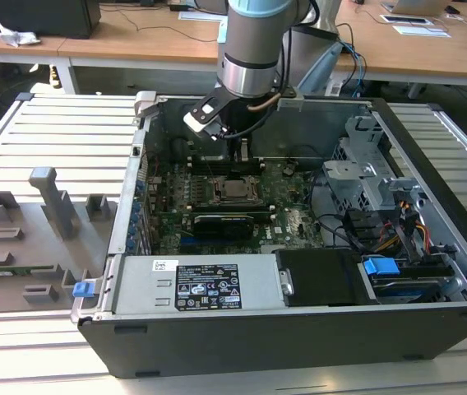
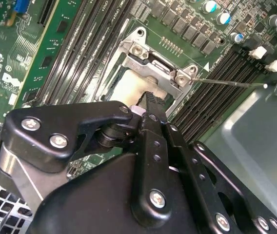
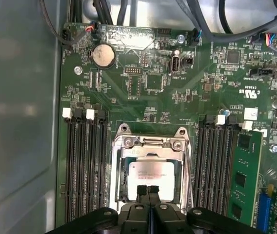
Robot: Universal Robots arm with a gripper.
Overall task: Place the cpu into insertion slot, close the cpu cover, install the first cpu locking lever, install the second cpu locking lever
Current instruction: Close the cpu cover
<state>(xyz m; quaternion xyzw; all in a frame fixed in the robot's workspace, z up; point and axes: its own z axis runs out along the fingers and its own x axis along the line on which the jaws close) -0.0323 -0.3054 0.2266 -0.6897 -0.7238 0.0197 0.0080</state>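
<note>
The cpu (image 3: 151, 176), a silver-grey square chip, lies in the insertion slot (image 1: 235, 190) on the green motherboard. The cpu cover (image 3: 150, 142), a silver frame, lies flat around the chip, which shows through its window. My gripper (image 3: 147, 190) hangs just over the chip's edge with its two black fingertips (image 2: 150, 100) pressed together and nothing between them. Whether they touch the chip I cannot tell. In the exterior view my gripper (image 1: 242, 154) is slightly behind the socket. A thin metal lever rod (image 2: 228, 83) sticks out from the cover's corner over the memory slots.
Long black memory slots (image 3: 85, 165) flank the socket on both sides. The open computer case wall (image 1: 139, 164) surrounds the board, with a drive cage (image 1: 365, 173), loose cables (image 1: 414, 230) and a power supply (image 1: 192, 284). A grey fixture plate (image 1: 28, 239) lies at the exterior view's left.
</note>
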